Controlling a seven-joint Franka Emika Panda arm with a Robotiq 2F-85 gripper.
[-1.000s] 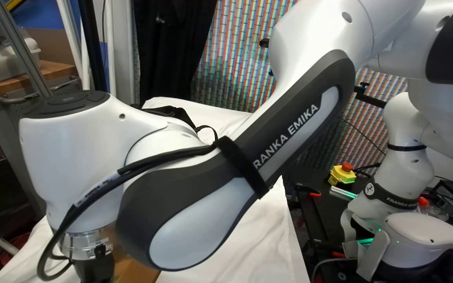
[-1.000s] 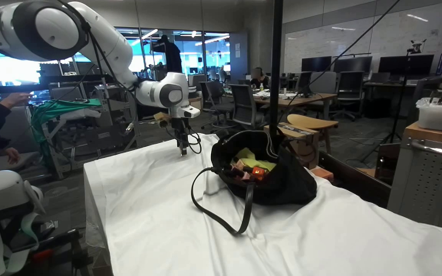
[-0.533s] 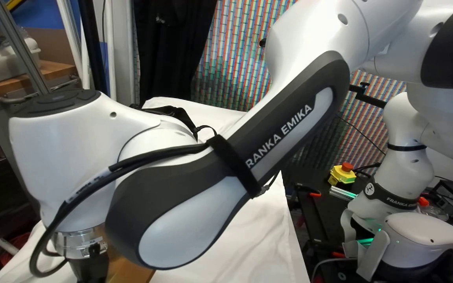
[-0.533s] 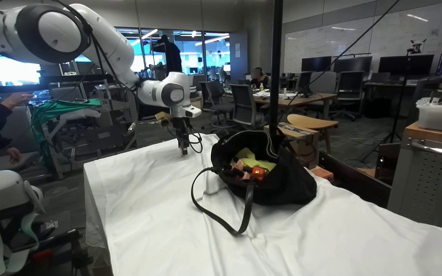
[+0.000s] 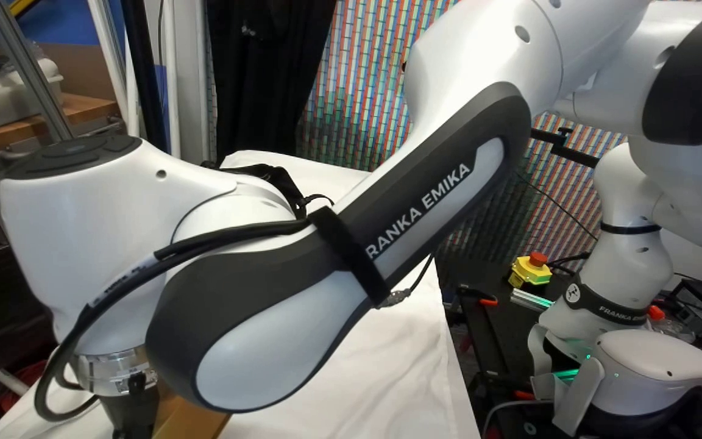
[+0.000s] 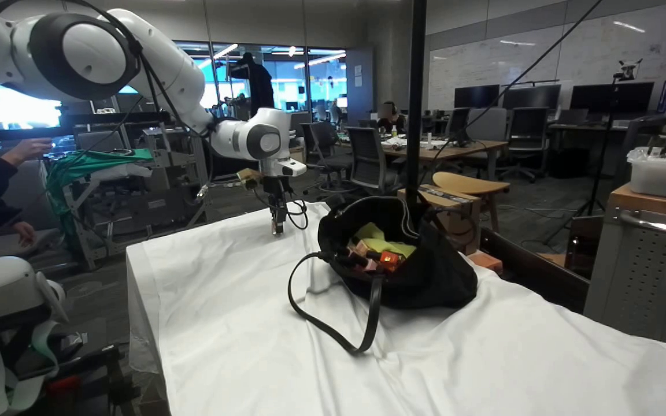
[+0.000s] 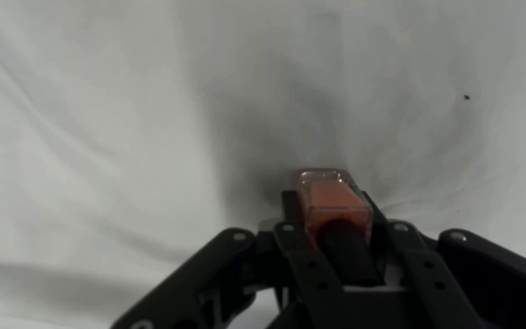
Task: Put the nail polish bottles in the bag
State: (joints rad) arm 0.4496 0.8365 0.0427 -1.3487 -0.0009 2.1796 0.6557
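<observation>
Coral nail polish bottle (image 7: 334,194): wrist view; clear, square-shouldered, black cap (image 7: 347,251) nearest the camera, base toward the white cloth (image 7: 107,151); contact with it cannot be told.
Gripper (image 7: 332,203): same view; jaws narrowed onto the bottle, fingertip pads (image 7: 290,201) against both sides.
Bottle walls: look smooth; could slip or twist should the lift jerk, since only the tips bear on them. Tips set too low could drag up a fold of cloth.
Black fabric bag (image 6: 437,280): in an exterior view; at the far corner of the worktop (image 6: 223,323), mouth open and slumped toward the near edge, loop handle (image 6: 374,315) sprawled in front.
Bagged bottles (image 6: 389,259): orange and pink bodies, dark caps, beside yellow-green lining (image 6: 399,248); count unclear.
Far left edge: gripper low, just inside it, between the left corner and the bag.
Bag rim: soft; may fold or be caught if the gripper enters low. A release from high could bounce the bottle off the others and out over the near lip.
Franka Panda arm (image 5: 430,201): in an exterior view; hides most of the bag, glimpsed toward the far left corner; fingertips out of frame.
</observation>
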